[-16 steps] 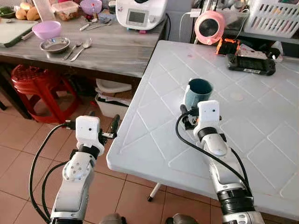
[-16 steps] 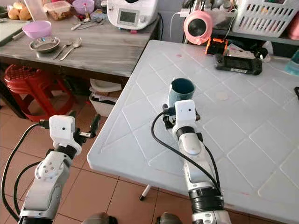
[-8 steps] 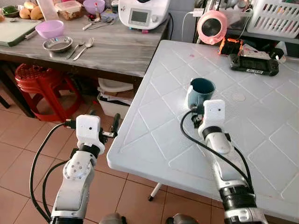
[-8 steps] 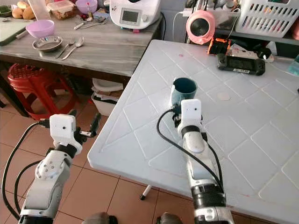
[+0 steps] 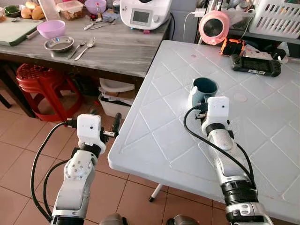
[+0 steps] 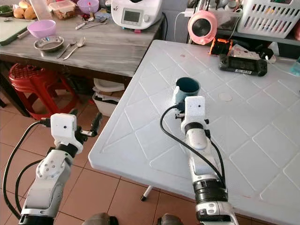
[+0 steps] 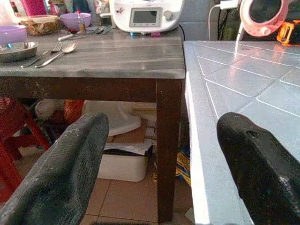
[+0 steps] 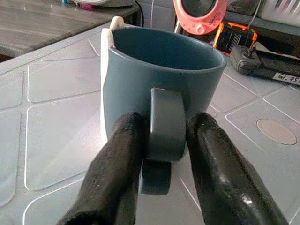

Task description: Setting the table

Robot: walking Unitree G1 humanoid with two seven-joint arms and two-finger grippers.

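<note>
A dark teal mug stands on the white plastic table, towards its middle. My right gripper is shut on the mug's handle, one black finger on each side of it. In the eye views the right wrist sits just on the near side of the mug. My left gripper hangs open over the tiled floor, left of the table's near edge, with nothing between its fingers.
A wooden counter at the back left carries a purple bowl, a steel bowl, spoons and a white appliance. A red stool stands under it. A black controller lies at the table's far side.
My right arm has pushed a little forward and to the right, while the mug has stayed almost where it was. The left arm has kept its place.
</note>
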